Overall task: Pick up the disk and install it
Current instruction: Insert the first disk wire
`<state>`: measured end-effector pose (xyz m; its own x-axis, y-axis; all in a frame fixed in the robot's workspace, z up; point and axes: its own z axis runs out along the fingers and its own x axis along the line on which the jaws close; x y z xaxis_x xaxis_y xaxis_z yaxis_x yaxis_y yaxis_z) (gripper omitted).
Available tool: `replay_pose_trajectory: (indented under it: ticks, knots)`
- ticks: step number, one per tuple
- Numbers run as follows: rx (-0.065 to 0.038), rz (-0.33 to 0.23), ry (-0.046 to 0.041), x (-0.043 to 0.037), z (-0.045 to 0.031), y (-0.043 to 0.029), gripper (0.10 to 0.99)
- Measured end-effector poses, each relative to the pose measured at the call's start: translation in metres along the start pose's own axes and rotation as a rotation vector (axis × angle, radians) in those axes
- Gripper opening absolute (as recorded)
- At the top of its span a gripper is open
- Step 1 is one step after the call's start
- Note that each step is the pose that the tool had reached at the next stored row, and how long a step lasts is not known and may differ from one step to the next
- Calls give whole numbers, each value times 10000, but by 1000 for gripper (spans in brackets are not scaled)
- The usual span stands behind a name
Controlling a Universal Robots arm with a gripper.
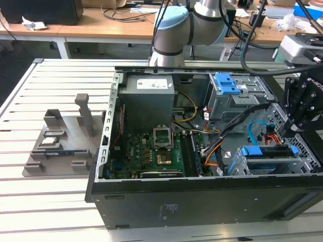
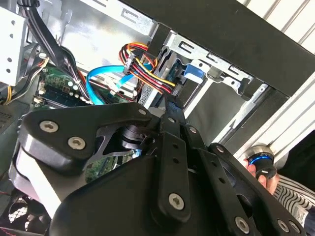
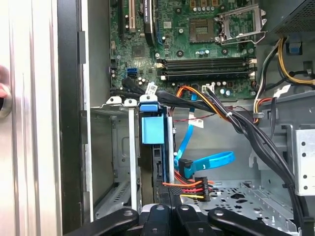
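Closing in: you are deep in the install step, with the gripper (image 1: 298,132) hanging over the drive cage (image 1: 275,164) at the exterior view's right end of the open computer case (image 1: 202,201).
Disk: the disk (image 3: 153,130) stands on edge in the cage slot, its blue frame end facing up in the first wrist view; in the exterior view the same blue-edged disk (image 1: 270,151) lies along the top of the cage.
Grip: the gripper (image 3: 167,216) has its fingers drawn together by the disk's end, with nothing between them, just beside the power connector (image 3: 197,189); you are not holding the disk, which sits in the cage on its own.
Seating: I judge the disk is mostly down in the slot but cannot tell whether it is fully home.
Cabling: the blue data cable (image 3: 206,162) and the red-yellow-black power leads (image 2: 147,69) crowd in right beside the slot.
Next move calls for: a straight, gentle push along the slot, keeping your fingers off those leads and the cage wall.
Bystander: a person's hand (image 2: 261,169) rests at the table edge, near the case.
Left of scene: the grey fixture (image 1: 63,143) stands on the slatted table (image 1: 30,196).
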<state>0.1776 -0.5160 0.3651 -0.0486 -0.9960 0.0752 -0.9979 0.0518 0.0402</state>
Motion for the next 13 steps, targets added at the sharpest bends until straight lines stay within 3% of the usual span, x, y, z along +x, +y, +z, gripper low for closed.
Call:
replay_pose_trajectory:
  ticks: [9,13]
  knots:
    - [0,-1,0,-5,-79,3,106]
    - [0,0,0,4,-210,9,106]
